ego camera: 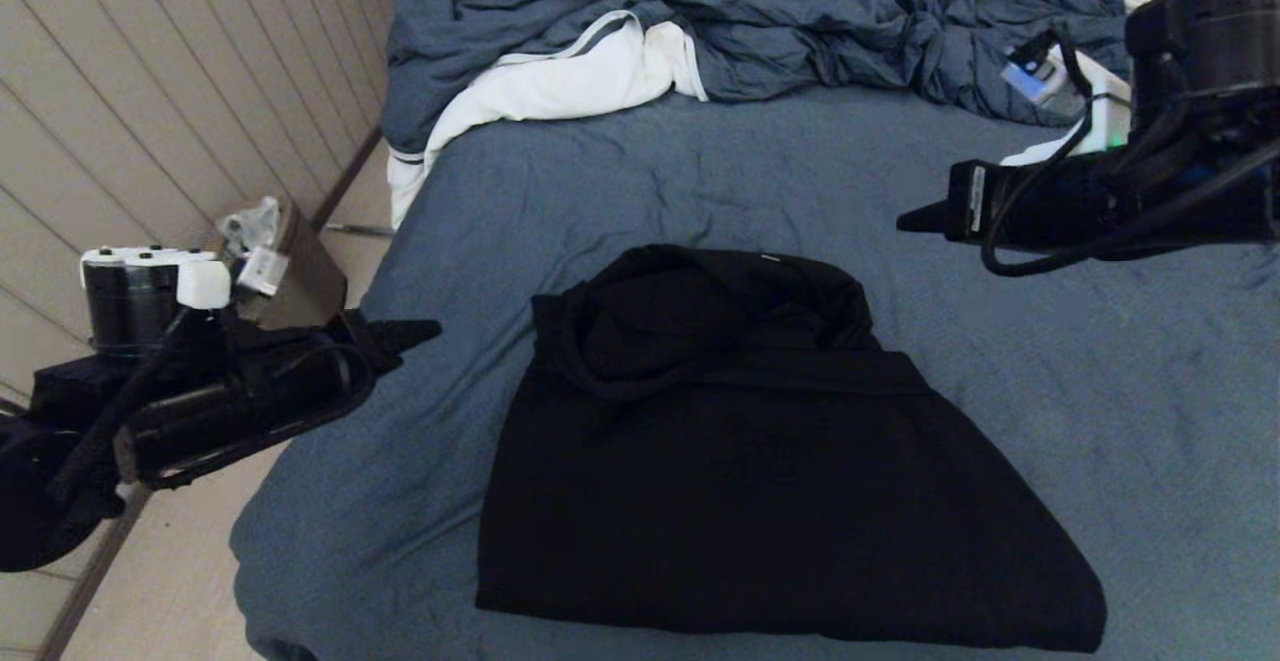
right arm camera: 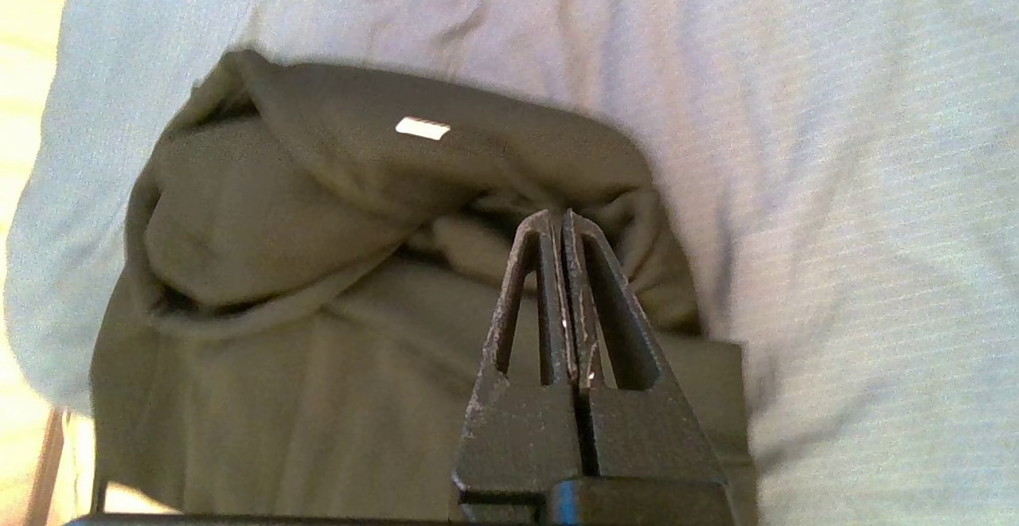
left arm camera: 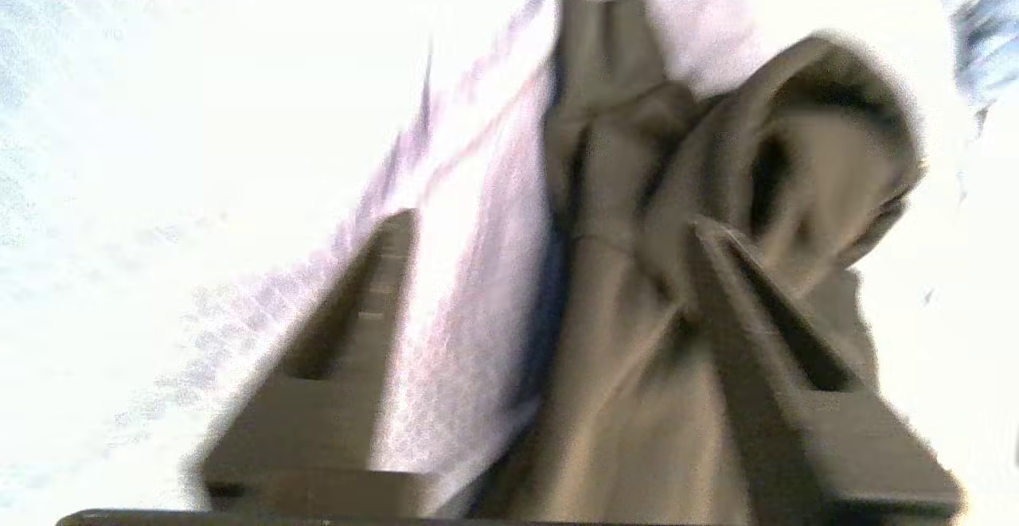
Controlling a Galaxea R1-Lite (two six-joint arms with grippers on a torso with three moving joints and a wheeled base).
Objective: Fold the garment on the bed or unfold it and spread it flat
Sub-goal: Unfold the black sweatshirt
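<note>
The right claw [right arm camera: 564, 220] hangs above the bed [ego camera: 700, 171] beyond the hoodie's far right corner, its fingers pressed together on nothing; the left claw [left arm camera: 549, 224] hovers just inside the bed's left edge with its fingers spread apart, also empty. Between them the black hoodie [ego camera: 760, 461] lies on the blue-grey sheet as a compact folded block, sleeves tucked out of sight and the hood [ego camera: 700, 316] bunched on top (a little lumpy). The fold looks essentially done; at most the hood wants flattening, judging from both claws standing clear.
</note>
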